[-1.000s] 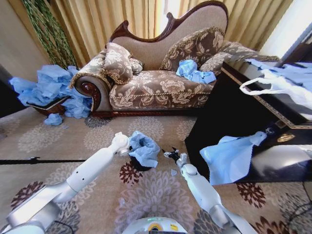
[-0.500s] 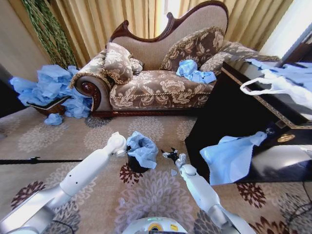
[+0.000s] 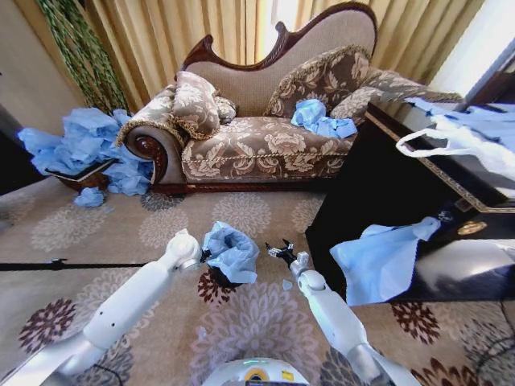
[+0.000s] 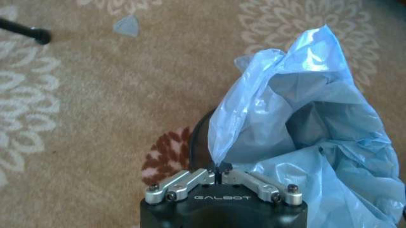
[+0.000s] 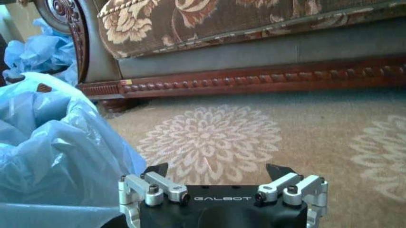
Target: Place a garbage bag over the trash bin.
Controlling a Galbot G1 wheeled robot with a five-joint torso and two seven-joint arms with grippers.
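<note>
The light-blue garbage bag sits crumpled over the top of the small black trash bin on the patterned carpet. My left gripper is at the bag's left side, shut on a fold of its edge. In the left wrist view the left gripper pinches the garbage bag just above the dark curve of the trash bin's rim. My right gripper hangs open just right of the bag, apart from it. In the right wrist view the right gripper holds nothing, with the garbage bag beside it.
A brocade sofa stands behind the bin, with blue bags on its seat. A black cabinet at the right carries a hanging flat blue bag and a white bag. A blue heap lies far left, a black cable crosses the carpet.
My left arm has drawn back toward me and to the left, pulling the bag's edge with it. The bag now sits lower and more to the left. The right gripper has barely moved.
</note>
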